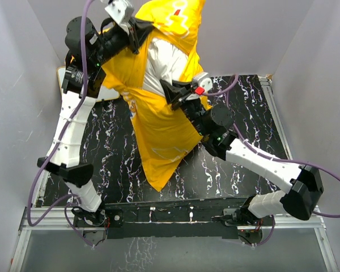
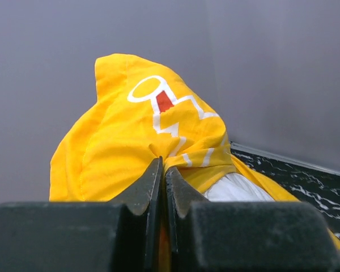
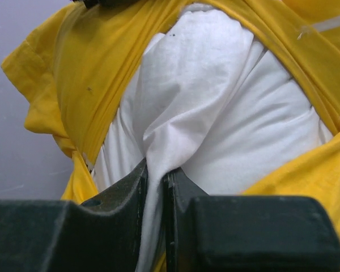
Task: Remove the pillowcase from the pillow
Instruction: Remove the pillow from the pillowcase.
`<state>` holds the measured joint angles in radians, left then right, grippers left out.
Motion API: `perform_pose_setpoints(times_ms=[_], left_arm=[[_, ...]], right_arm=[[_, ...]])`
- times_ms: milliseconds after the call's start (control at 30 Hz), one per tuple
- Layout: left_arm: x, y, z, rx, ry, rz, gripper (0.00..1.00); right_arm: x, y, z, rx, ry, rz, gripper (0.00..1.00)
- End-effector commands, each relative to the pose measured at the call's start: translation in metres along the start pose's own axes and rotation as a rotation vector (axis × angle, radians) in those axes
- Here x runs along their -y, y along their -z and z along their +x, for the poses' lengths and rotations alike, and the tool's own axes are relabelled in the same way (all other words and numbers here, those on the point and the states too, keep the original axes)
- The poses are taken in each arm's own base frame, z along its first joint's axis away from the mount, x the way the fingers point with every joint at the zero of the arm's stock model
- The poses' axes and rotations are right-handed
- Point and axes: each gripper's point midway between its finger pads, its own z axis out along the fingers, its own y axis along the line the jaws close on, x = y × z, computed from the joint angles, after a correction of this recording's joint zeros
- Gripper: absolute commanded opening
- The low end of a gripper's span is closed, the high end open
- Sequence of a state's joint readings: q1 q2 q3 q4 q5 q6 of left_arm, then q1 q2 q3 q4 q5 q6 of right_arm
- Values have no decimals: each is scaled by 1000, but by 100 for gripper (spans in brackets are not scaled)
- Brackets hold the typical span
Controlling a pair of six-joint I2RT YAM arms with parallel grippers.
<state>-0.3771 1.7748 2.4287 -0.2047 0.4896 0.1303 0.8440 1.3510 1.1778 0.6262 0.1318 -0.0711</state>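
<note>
Left gripper (image 2: 162, 170), raised high at the back of the enclosure, is clamped on a fold of the bright yellow pillowcase (image 1: 158, 130), its jaws nearly meeting with only thin cloth between them. Right gripper (image 3: 157, 177), lower and nearer the middle, is pinched tight on a ridge of the white pillow (image 3: 215, 107) where it bulges through the case's opening. Pillow and case hang above the black marbled table (image 1: 113, 164), the pillow mostly inside, the case's loose lower end drooping to a point toward the near edge. Grey walls (image 1: 306, 39) enclose the scene.
</note>
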Motion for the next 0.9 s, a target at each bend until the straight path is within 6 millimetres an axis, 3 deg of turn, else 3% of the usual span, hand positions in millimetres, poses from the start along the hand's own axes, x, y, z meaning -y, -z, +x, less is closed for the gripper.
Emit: perform_pose_setpoints(times_ms=[0, 133, 233, 400, 633, 767, 867], left_arm=[[-12, 59, -110, 258, -225, -148, 0], [0, 60, -59, 129, -111, -111, 0], [21, 59, -40, 68, 14, -12, 0], [65, 51, -6, -55, 297, 208, 0], [115, 46, 30, -197, 594, 406, 0], [143, 37, 36, -225, 628, 473, 0], [158, 32, 36, -244, 648, 510, 0]], right_arm=[[-34, 51, 87, -254, -120, -100, 8], [-31, 96, 123, -356, -150, -57, 8], [-21, 121, 118, -371, -118, -33, 8], [-24, 137, 75, -319, 82, -185, 11], [-27, 123, -16, -204, 316, -320, 48], [-31, 111, -48, -126, 427, -368, 63], [-30, 94, -62, -100, 529, -378, 69]])
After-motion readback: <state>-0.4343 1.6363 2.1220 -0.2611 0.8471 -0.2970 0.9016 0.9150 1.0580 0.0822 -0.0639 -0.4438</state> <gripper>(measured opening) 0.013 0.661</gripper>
